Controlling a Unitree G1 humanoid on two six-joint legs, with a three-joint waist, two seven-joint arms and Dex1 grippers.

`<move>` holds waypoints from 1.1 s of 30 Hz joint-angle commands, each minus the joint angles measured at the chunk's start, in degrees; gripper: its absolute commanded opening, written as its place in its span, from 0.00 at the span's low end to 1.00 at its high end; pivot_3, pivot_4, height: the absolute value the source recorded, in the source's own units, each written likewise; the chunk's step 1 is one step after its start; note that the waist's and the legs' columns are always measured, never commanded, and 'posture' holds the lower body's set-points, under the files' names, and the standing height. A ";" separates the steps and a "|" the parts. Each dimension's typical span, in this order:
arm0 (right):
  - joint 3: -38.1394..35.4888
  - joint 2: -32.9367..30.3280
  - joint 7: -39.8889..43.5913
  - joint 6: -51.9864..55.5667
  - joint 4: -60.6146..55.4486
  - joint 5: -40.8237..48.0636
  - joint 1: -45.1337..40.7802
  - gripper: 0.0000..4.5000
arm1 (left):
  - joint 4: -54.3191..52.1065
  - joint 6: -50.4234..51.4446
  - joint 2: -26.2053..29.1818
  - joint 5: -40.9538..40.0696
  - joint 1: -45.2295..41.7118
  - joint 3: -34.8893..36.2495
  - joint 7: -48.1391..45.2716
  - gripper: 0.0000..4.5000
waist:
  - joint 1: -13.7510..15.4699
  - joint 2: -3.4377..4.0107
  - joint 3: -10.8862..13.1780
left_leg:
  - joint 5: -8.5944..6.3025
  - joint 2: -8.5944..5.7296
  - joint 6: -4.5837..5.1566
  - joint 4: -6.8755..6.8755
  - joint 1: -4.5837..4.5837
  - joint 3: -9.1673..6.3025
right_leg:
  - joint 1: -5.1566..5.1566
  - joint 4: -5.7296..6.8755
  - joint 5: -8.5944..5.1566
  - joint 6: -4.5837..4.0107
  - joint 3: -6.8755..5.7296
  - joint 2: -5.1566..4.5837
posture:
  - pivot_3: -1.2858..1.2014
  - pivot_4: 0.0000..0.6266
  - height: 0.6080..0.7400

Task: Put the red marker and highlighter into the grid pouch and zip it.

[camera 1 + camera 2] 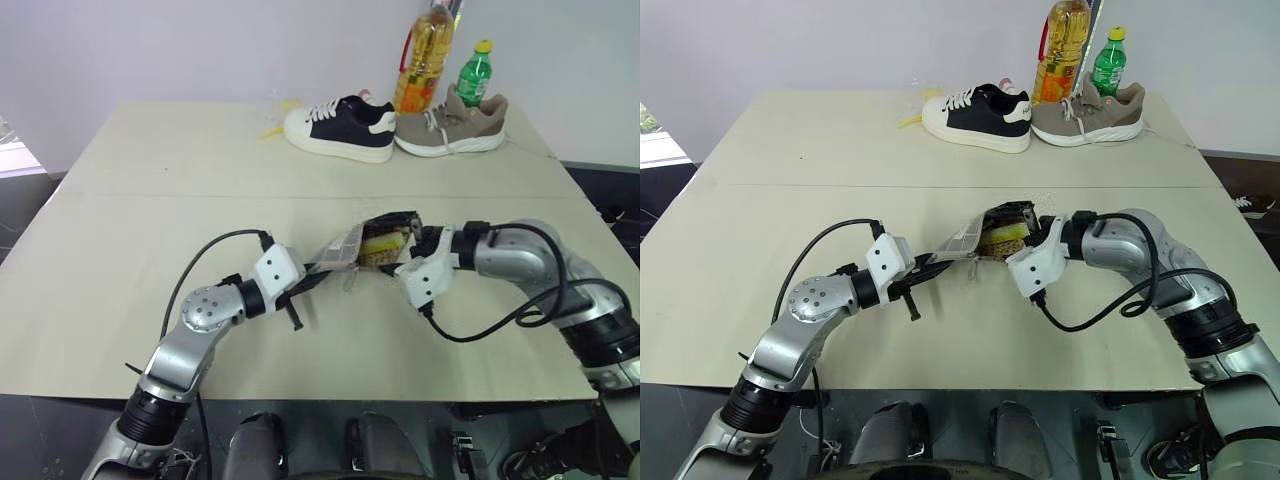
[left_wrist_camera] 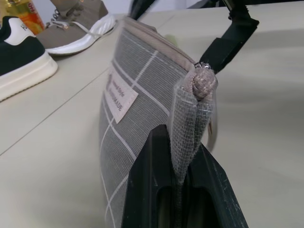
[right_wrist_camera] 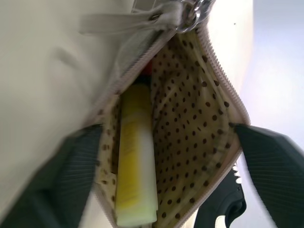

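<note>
The grid pouch (image 1: 340,250) is held up off the table between my two grippers, mouth unzipped. My left gripper (image 1: 322,270) is shut on the pouch's closed end, the grey fabric (image 2: 142,90) pinched between its fingers (image 2: 147,190). My right gripper (image 1: 400,238) is open, with its fingers (image 3: 275,166) spread wide on either side of the pouch's open mouth. The highlighter (image 3: 135,161) lies inside against the dotted lining (image 3: 190,118). A sliver of red, the red marker (image 3: 147,68), shows deeper in behind it.
At the table's far edge stand a black-and-white sneaker (image 1: 340,128), a tan sneaker (image 1: 450,130), an oil bottle (image 1: 425,60) and a green bottle (image 1: 474,75). A small yellow scrap (image 1: 272,130) lies beside the sneakers. The beige table (image 1: 150,200) spreads wide around the arms.
</note>
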 commanded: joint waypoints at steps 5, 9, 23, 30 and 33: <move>-11.55 3.62 1.93 21.84 0.07 17.53 -4.75 0.99 | -0.95 0.87 -5.78 -6.96 -1.80 6.32 5.17 0.00 | 0.05 0.00 0.00 | 0.00 0.01 0.01 0.05 0.00 -0.04 | 0.04 0.03 0.01 -0.01 0.00 -0.01 | 0.52 0.24 0.80; -18.29 7.01 3.13 50.64 -5.21 33.78 -5.85 0.99 | 0.89 2.02 -9.33 -10.09 -2.95 8.93 7.89 0.00 | 0.12 -0.01 0.00 | -0.04 0.02 0.08 0.05 0.02 -0.08 | 0.09 0.03 0.01 -0.01 0.00 -0.01 | 0.52 0.24 0.80; -18.76 28.15 -17.44 90.30 -17.68 50.47 -2.93 0.94 | 3.23 2.39 -13.23 -12.33 -5.39 9.74 10.69 0.00 | -0.08 -0.04 -0.05 | -0.24 0.00 0.42 0.01 -0.05 -0.12 | 0.00 0.04 0.02 -0.03 -0.01 -0.02 | 0.52 0.24 0.80; -18.79 31.11 -21.46 92.09 -16.91 51.39 -4.56 0.24 | 2.70 2.27 -12.61 -11.82 -4.74 9.16 10.74 0.00 | 0.10 -0.05 -0.06 | -0.24 -0.05 0.42 0.01 -0.18 -0.13 | -0.06 0.01 0.02 -0.02 -0.03 -0.04 | 0.52 0.24 0.80; -19.08 28.98 -21.10 91.16 -16.20 50.77 -5.16 0.01 | 2.58 1.82 -12.03 -11.05 -3.99 8.78 10.84 0.00 | 0.03 -0.05 -0.06 | -0.24 -0.07 0.43 0.00 -0.18 -0.13 | -0.07 0.00 0.02 -0.02 -0.03 -0.04 | 0.52 0.24 0.80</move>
